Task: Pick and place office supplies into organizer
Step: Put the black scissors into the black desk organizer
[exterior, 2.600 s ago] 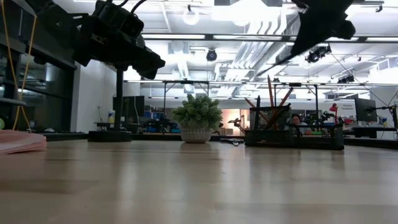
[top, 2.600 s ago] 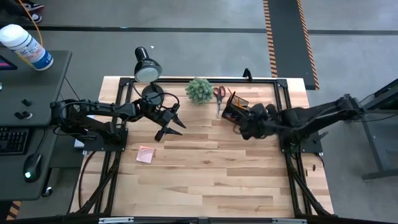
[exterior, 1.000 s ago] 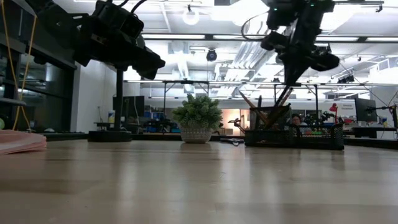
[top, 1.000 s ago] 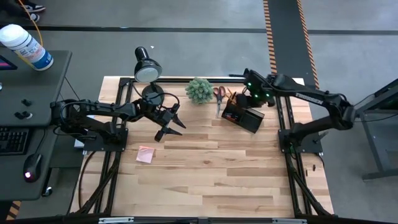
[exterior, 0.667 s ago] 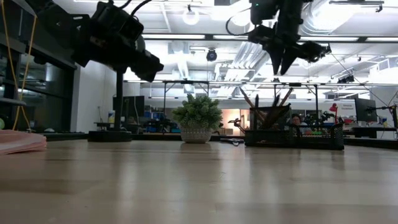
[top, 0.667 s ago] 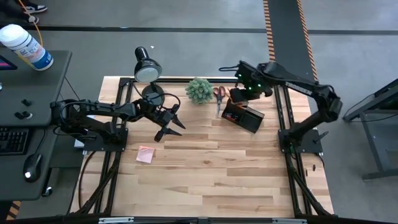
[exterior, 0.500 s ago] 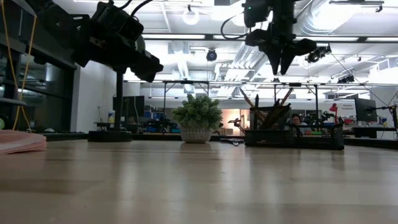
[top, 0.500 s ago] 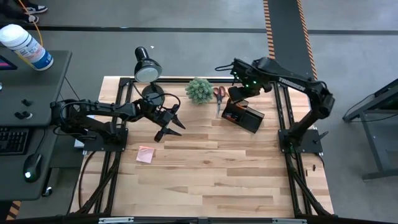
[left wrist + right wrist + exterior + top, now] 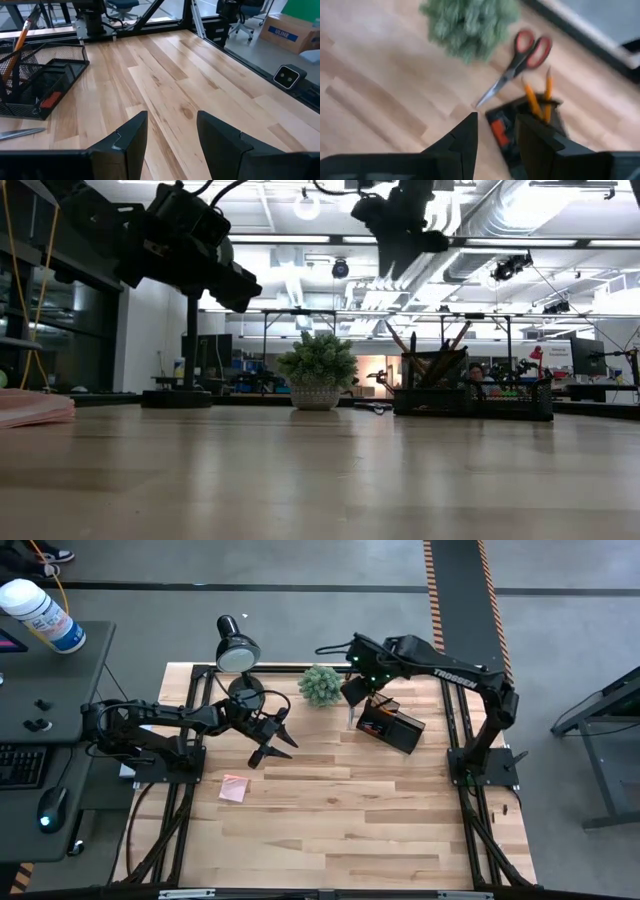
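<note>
The black mesh organizer point(image 9: 393, 725) stands at the table's far right with orange pencils point(image 9: 540, 95) upright in it. Red-handled scissors point(image 9: 520, 56) lie flat between it and the green plant point(image 9: 320, 685). A pink sticky-note pad point(image 9: 234, 788) lies flat at the near left. My right gripper point(image 9: 352, 692) hangs open high above the scissors, next to the plant, with nothing between its fingers point(image 9: 465, 140). My left gripper point(image 9: 272, 742) waits open above the table's left middle, empty point(image 9: 170, 135).
A black desk lamp point(image 9: 237, 652) stands at the far left corner, beside the plant. Bare wood point(image 9: 350, 810) spreads over the middle and near half of the table. A desk with a keyboard and a white bottle point(image 9: 40, 612) lies beyond the left edge.
My right gripper has opened above the pencils in the organizer, risen clear of them and swung toward the table's left, to above the scissors by the plant, rolling as it went. The pencils stay standing in the organizer.
</note>
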Controlling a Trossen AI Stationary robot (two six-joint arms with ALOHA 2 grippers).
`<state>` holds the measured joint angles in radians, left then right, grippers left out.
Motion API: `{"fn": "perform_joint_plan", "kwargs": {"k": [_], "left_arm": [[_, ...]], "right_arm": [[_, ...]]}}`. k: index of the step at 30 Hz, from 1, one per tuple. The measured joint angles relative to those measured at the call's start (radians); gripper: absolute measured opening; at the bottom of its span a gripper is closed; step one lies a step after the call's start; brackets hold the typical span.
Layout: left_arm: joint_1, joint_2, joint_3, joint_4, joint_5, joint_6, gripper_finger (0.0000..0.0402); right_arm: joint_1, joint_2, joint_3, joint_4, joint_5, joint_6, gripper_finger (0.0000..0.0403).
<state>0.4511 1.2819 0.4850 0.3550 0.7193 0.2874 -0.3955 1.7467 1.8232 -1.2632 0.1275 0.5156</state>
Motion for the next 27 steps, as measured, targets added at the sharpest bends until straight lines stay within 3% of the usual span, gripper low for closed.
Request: {"fn": "perform_joint_plan", "kwargs": {"k": [4, 9, 12, 27], "left_arm": [[0.000, 0.000, 0.000, 0.000, 0.001, 0.000, 0.0160], [0.000, 0.000, 0.000, 0.000, 0.002, -0.006, 0.0160], [0.000, 0.000, 0.000, 0.000, 0.002, -0.007, 0.0160], [0.000, 0.000, 0.000, -0.014, 0.002, -0.007, 0.0160]], "right_arm": [[-0.019, 0.031, 0.034, 0.044, 0.068, 0.002, 0.0121], [-0.071, 0.093, 0.043, 0.139, 0.018, 0.015, 0.0121], [-0.111, 0.142, 0.043, 0.170, 0.019, 0.103, 0.0121], [-0.290, 0.323, 0.043, 0.233, -0.111, 0.139, 0.0121]]}}
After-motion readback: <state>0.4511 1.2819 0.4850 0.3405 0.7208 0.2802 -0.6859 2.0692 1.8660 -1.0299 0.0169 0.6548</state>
